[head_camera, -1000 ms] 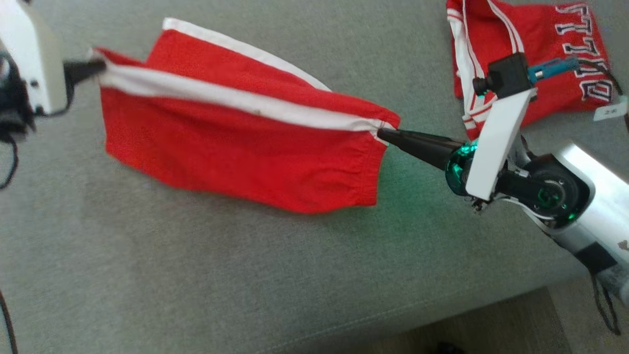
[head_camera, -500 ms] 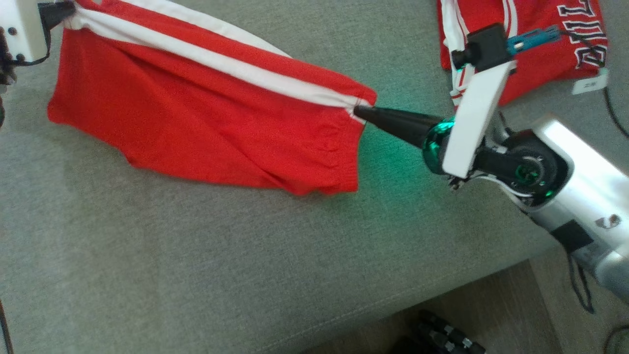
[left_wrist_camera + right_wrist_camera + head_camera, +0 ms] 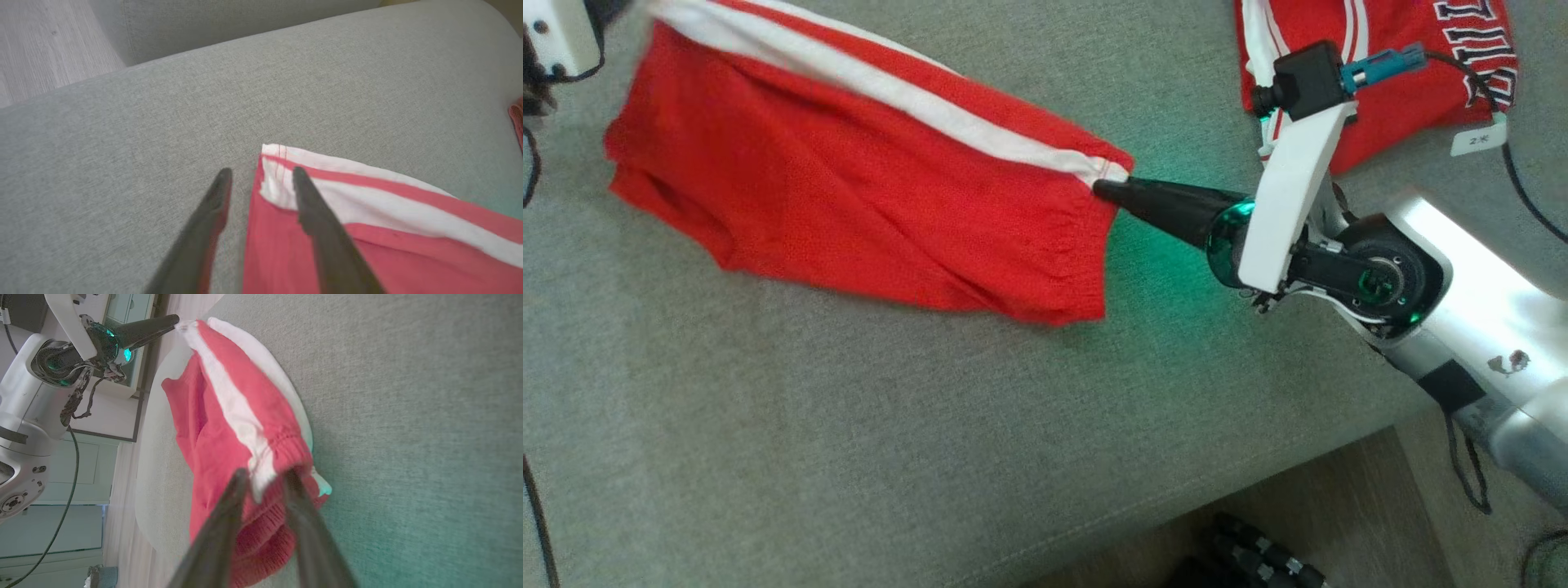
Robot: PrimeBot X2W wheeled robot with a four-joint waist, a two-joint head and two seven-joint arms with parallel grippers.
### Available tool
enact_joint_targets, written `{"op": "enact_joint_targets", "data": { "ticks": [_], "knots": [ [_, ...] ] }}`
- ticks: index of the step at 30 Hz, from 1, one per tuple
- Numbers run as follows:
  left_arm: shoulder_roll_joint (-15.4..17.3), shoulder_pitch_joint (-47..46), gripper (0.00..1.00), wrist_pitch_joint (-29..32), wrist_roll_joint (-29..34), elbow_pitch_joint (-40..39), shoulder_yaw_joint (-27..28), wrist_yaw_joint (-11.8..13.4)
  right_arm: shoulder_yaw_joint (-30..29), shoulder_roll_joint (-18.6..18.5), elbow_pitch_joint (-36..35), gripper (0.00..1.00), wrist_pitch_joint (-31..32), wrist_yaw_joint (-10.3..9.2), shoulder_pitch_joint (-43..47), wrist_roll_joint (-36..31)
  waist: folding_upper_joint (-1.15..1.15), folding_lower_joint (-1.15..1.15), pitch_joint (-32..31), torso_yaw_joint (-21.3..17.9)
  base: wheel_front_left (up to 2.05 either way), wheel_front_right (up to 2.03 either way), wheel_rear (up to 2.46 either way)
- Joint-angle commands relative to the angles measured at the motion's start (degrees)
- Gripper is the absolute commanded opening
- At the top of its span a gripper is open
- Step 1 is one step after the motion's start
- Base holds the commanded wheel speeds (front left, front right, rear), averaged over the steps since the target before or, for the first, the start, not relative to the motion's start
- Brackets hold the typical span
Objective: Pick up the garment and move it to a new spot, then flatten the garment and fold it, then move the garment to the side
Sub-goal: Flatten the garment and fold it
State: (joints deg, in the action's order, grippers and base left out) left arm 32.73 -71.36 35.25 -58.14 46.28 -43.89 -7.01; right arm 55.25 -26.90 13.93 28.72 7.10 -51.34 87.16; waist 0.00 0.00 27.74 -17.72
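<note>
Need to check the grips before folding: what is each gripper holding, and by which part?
Left gripper: nothing; jaws open at the shorts' hem corner. Right gripper: jaws astride the waistband's white stripe; grip cannot be told.

The garment (image 3: 866, 204) is saturated red with one broad white stripe along its upper edge and a second white band behind it; the sofa cushion (image 3: 849, 425) under it is a uniform grey weave, tinted green just beside the garment's striped corner. At that corner the right gripper (image 3: 1104, 189) is black-fingered with a green-lit collar, white bracket (image 3: 1286, 212), black camera (image 3: 1305, 82), teal-blue connector (image 3: 1380, 59) and silver-white forearm (image 3: 1478, 278). Beyond the same corner the second garment (image 3: 1405, 98) is equally red, with paired white stripes, white dark-outlined block letters and a white tag (image 3: 1476, 140); the floor (image 3: 1339, 506) below the garment is brown wood grain.
</note>
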Motion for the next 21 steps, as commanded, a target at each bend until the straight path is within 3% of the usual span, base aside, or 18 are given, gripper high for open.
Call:
{"op": "enact_joint_targets", "data": {
  "ticks": [1,8,21],
  "knots": [
    [2.0,-3.0,1.0,-0.5,0.0,-0.5,1.8,-0.1,-0.5,-0.1,-0.8,1.0,-0.4,0.39,0.0,-0.4,0.0,0.0,-0.5,0.0,0.0,0.0,0.0],
    [2.6,-2.1,1.0,1.7,-0.5,1.4,-0.6,-0.4,-1.2,-1.0,-0.3,1.0,-1.0,0.39,1.2,0.5,0.0,0.0,-3.1,-0.2,0.0,0.0,0.0],
    [6.8,1.8,1.0,14.2,-3.6,-0.4,-6.9,-0.5,-5.2,-6.7,-8.2,1.0,-7.2,0.39,6.9,1.5,0.0,0.0,-3.7,-3.3,0.0,0.0,0.0]
  ]
}}
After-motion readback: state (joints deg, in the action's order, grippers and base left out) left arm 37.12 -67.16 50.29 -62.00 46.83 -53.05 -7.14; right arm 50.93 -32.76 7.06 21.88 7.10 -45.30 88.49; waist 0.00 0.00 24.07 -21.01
